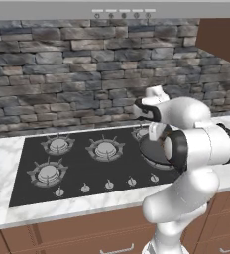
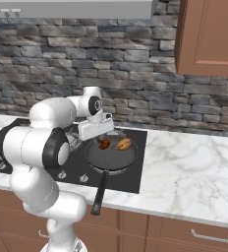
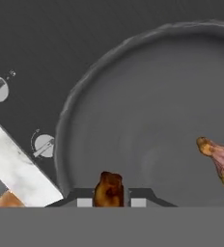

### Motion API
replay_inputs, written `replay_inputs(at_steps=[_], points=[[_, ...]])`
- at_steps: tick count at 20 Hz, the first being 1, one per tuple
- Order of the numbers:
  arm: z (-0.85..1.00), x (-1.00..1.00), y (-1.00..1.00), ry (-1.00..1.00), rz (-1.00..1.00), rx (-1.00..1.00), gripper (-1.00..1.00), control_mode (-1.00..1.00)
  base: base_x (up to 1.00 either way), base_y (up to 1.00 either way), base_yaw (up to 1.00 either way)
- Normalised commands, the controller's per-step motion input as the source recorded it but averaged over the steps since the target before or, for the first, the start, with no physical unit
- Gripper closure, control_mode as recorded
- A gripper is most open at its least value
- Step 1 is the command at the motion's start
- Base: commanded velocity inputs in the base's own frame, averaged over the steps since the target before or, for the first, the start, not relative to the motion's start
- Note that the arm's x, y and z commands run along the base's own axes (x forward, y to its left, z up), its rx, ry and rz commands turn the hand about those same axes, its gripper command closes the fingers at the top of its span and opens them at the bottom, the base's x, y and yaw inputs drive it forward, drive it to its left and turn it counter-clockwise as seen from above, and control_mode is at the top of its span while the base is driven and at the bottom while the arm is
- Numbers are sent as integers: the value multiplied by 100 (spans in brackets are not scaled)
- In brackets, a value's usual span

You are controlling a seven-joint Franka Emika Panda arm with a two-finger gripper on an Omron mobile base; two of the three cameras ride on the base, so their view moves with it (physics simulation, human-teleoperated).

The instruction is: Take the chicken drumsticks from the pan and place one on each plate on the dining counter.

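The dark pan (image 2: pixel 112 158) sits on the front right burner of the hob, its long black handle (image 2: pixel 99 193) pointing toward me. Two golden-brown chicken drumsticks lie in it. My gripper (image 2: pixel 102 139) reaches down into the pan's left side and is shut on one drumstick (image 3: pixel 109 188), which stands between the fingertips. The other drumstick (image 2: pixel 124 143) lies free to its right, also seen at the right edge of the hand view (image 3: pixel 221 158). In the left base view my arm covers most of the pan (image 1: pixel 150 150). The plates and the dining counter are out of view.
The black hob (image 1: pixel 87 166) has several burners and a row of knobs (image 1: pixel 108 184) along its front. Marble worktop (image 2: pixel 189 172) stretches to the right of it. A stone wall stands behind, with a wooden cupboard (image 2: pixel 209 34) above right and a hood (image 1: pixel 122 9) overhead.
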Motion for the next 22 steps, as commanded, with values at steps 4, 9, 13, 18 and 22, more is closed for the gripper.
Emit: replay_inputs(at_steps=[4, 9, 13, 18, 22], points=[[26, -55, 7, -26, 23, -1, 100, -100, 0, 0, 0], [30, -52, 9, -31, 23, -1, 100, -100, 0, 0, 0], [32, -44, 0, -10, 23, 0, 100, -100, 0, 0, 0], [2, -4, 0, 0, 3, 0, 100, -100, 0, 0, 0], [0, 0, 0, 0, 0, 0, 100, -100, 0, 0, 0]])
